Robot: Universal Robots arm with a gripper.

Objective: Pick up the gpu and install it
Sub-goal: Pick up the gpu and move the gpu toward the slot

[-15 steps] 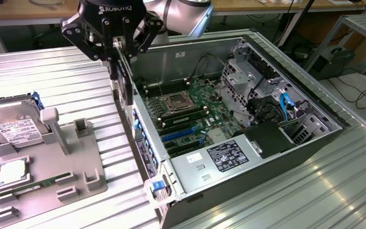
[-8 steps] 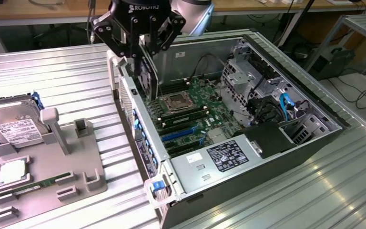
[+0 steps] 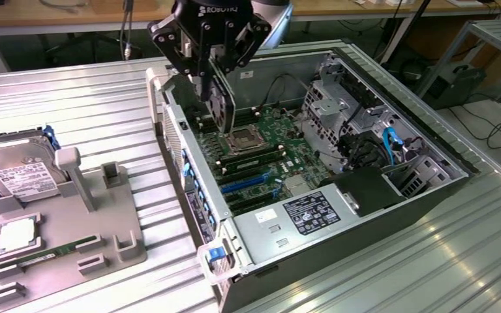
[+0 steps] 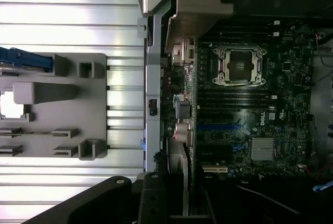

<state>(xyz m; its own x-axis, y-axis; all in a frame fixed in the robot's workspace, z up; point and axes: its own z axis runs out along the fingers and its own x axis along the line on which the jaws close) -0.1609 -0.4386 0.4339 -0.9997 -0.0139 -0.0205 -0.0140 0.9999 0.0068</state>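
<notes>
Judging from the scene, you had finished the pickup: your gripper (image 3: pixel 211 68) was clenched on the gpu (image 3: pixel 222 99), holding it edge-down above the open computer case (image 3: pixel 407 99). The card hung over the motherboard (image 3: pixel 273 138), not yet seated in a slot, so installing it was left to do.

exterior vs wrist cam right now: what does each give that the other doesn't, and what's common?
Exterior view: the labelled power supply, and the end effector seen from the side, gripping the graphics card upright over the open computer case.
Wrist view: the card's silver end bracket, seen close beside the case wall.
Both: the motherboard's processor socket and the grey parts tray.
</notes>
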